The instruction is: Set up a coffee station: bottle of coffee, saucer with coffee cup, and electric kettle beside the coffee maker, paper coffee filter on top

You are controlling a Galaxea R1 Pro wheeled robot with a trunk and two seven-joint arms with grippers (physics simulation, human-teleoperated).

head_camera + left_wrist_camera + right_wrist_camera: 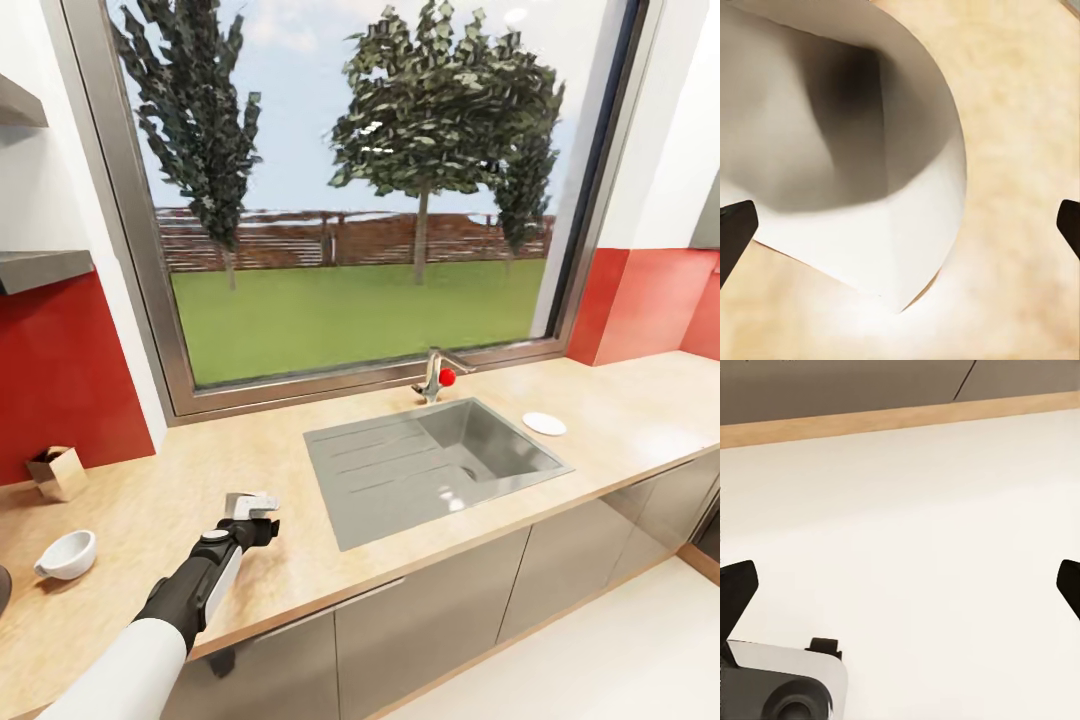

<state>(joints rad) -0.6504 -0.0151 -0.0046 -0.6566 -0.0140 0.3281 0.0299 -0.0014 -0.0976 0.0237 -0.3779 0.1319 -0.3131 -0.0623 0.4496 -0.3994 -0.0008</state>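
Head view, room: wooden table (250, 470) is running under a wide window (350, 180) looking onto grass and trees, with red wall panels at both sides.
Head view, sink: steel sink (440, 465) is sitting in the table, its faucet (435, 375) just behind it.
Head view, saucer: white saucer (544, 424) is lying on the table just beside the sink.
Head view, cup: coffee cup (66, 555) is resting on the table near a small brown box (58, 472).
Head view, left pincer (250, 503): is hovering over the table between cup and sink.
Left wrist view: white curved object (855, 150) is lying on the table between the spread fingertips (735, 232); left pincer is standing released.
Right wrist view: right pincer (900, 589) is hanging released over pale floor (930, 547), dark fingertips (736, 596) wide apart.
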